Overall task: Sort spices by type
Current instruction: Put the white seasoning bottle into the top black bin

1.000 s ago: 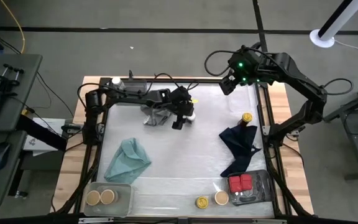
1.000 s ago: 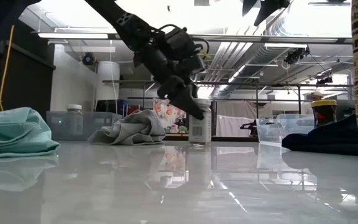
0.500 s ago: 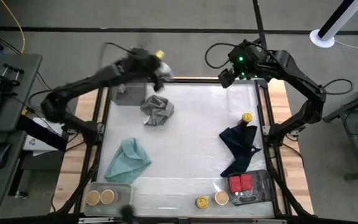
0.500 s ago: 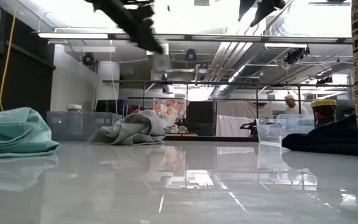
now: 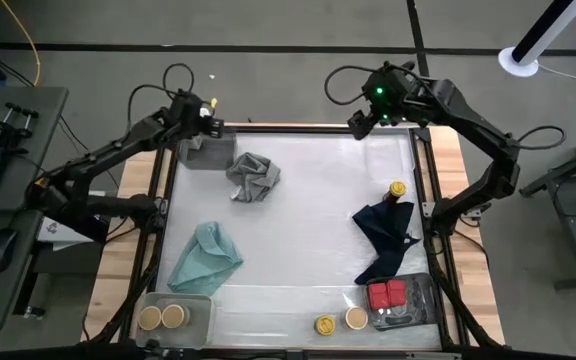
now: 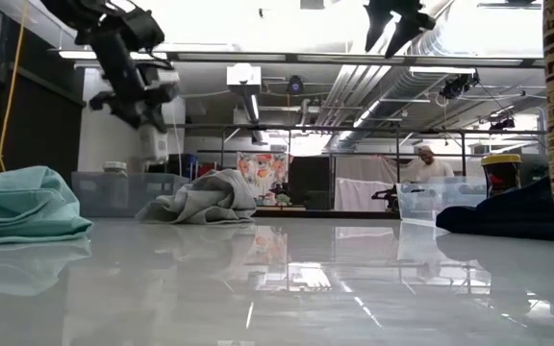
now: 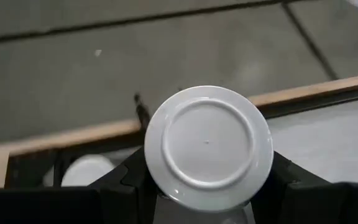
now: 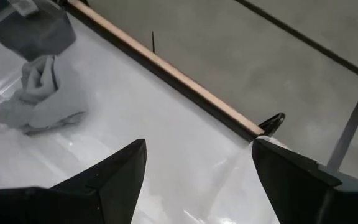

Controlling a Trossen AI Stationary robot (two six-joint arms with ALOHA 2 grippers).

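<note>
White-lid jar (image 7: 207,144) | clamped btwn left gripper (image 7: 204,186) fingers | above tray (image 5: 206,152)

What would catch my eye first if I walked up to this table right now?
Probably the left gripper, raised over the table's far left corner and clamping a small white-lidded jar above a grey tray. Then the cloths on the white tabletop: grey at the back, teal on the left, navy on the right.
</note>
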